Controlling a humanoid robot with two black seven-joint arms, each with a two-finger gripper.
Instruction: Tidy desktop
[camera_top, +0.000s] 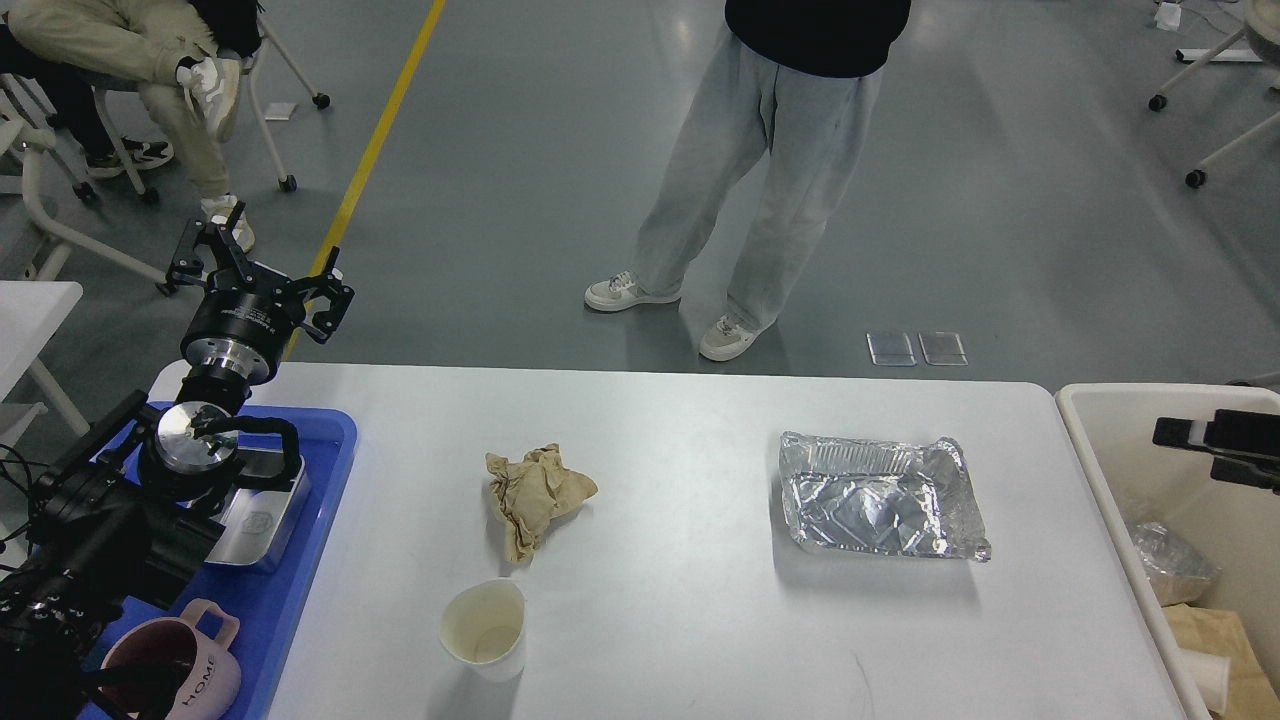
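The white desktop holds a crumpled brown paper left of centre, a white paper cup standing near the front edge, and a crumpled foil tray on the right. My left gripper is open and empty, raised beyond the table's far left corner, far from these things. My right gripper pokes in from the right edge above the bin, pointing left. Its two dark fingers stand apart and hold nothing.
A blue tray at the left holds a metal box and a pink mug. An off-white bin at the right holds trash. A person stands just past the far edge.
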